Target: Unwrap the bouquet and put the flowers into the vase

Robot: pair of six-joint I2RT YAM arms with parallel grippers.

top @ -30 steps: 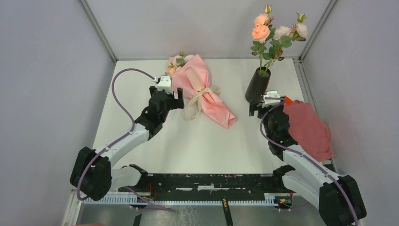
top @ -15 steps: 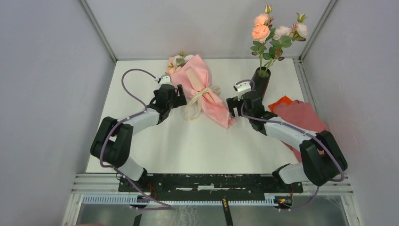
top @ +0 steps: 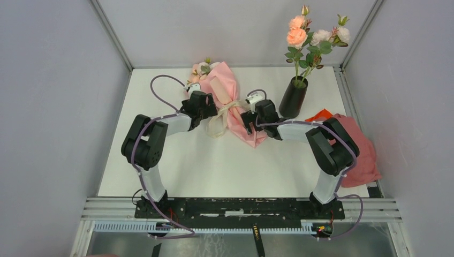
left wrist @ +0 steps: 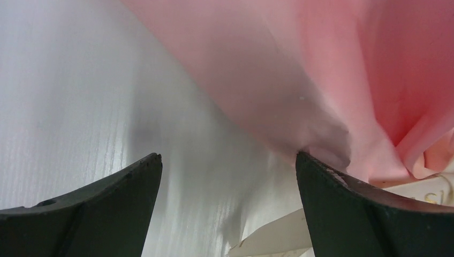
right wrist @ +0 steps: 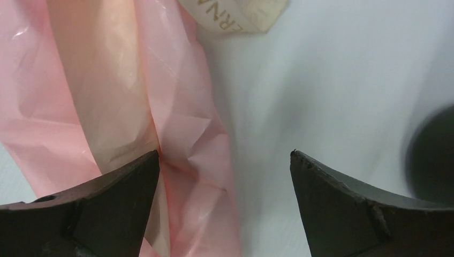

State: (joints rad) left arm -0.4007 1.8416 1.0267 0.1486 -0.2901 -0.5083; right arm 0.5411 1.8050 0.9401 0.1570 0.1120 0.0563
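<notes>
The bouquet [top: 235, 110] lies on the white table, a pink paper cone tied with a cream ribbon bow [top: 222, 116], with small roses [top: 201, 69] at its far wide end. My left gripper [top: 211, 108] stands open at the cone's left side; in the left wrist view its jaws [left wrist: 227, 160] frame bare table, the right one touching the paper [left wrist: 300, 80]. My right gripper [top: 246, 119] is open at the cone's right side, over the paper's edge [right wrist: 187, 160]. The black vase [top: 293, 99] stands back right and holds several flowers [top: 313, 37].
A darker pink-red cloth [top: 356, 150] with an orange piece [top: 320, 114] lies at the right edge, under the right arm. Grey walls close in the table on three sides. The vase shows as a dark blur [right wrist: 433, 155] in the right wrist view.
Both arms have stretched forward and inward to the bouquet. The right gripper came from beside the vase across to the cone's right side. Both jaws stayed open.
</notes>
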